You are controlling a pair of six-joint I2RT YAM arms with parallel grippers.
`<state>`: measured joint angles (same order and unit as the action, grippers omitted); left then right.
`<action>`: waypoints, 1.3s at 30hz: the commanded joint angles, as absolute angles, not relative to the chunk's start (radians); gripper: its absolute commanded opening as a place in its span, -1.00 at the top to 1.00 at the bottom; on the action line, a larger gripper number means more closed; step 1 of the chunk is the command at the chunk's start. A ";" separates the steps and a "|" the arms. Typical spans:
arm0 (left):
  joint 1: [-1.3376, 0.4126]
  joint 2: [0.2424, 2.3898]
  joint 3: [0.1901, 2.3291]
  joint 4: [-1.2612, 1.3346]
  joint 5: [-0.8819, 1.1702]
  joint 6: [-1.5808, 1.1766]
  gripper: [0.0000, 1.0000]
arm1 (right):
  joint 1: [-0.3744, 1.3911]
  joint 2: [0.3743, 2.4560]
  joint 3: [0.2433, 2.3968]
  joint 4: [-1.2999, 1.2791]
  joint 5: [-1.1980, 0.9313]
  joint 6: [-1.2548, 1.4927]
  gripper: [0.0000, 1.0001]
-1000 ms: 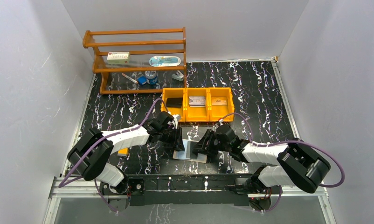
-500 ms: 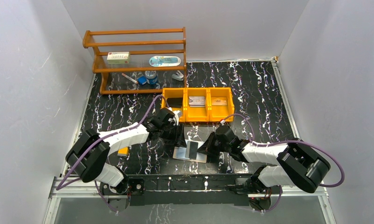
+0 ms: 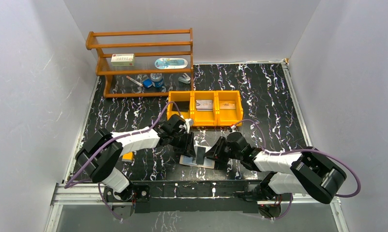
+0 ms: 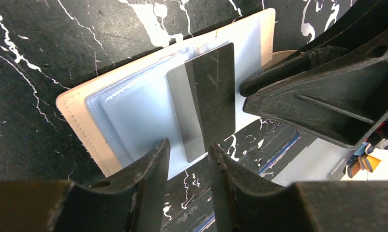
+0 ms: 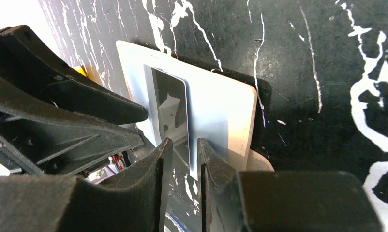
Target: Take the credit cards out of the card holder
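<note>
Extraction looks to be what you're doing: the card holder [image 4: 129,111] is lying open by the tabletop's near edge, one dark credit card [image 4: 211,92] poking from its sleeves. Your left gripper [image 4: 189,146] and right gripper [image 5: 184,141] are straddling it, fingers narrowly apart; pinching or not, I cannot tell. Next you're needing one sure grip and a straight pull. Each claw is crowding the other; the orange tray [image 3: 205,122] is sitting beyond.
</note>
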<state>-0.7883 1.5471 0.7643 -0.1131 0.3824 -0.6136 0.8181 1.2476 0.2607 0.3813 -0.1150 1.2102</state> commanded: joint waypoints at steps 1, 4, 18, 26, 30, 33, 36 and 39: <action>-0.795 1.558 0.723 -0.133 0.362 -0.614 0.34 | 0.813 1.212 0.227 0.477 -0.115 1.228 0.32; -0.794 1.568 0.704 -0.140 0.350 -0.615 0.41 | 0.813 1.235 0.231 0.519 -0.154 1.232 0.32; -0.798 1.533 0.657 -0.167 0.309 -0.612 0.54 | 0.813 1.329 0.234 0.609 -0.184 1.246 0.90; -0.798 1.481 0.700 -0.223 0.272 -0.610 0.54 | 0.813 1.317 0.242 0.510 -0.175 1.235 1.00; -0.797 1.437 0.737 -0.223 0.267 -0.615 0.42 | 0.813 1.315 0.235 0.491 -0.195 1.230 1.00; -0.797 1.424 0.768 -0.207 0.298 -0.619 0.33 | 0.813 1.314 0.224 0.502 -0.199 1.224 1.00; -0.798 1.422 0.776 -0.157 0.369 -0.622 0.24 | 0.813 1.352 0.243 0.502 -0.238 1.208 1.00; -0.798 1.443 0.775 -0.115 0.439 -0.614 0.19 | 0.813 1.385 0.257 0.508 -0.255 1.214 0.96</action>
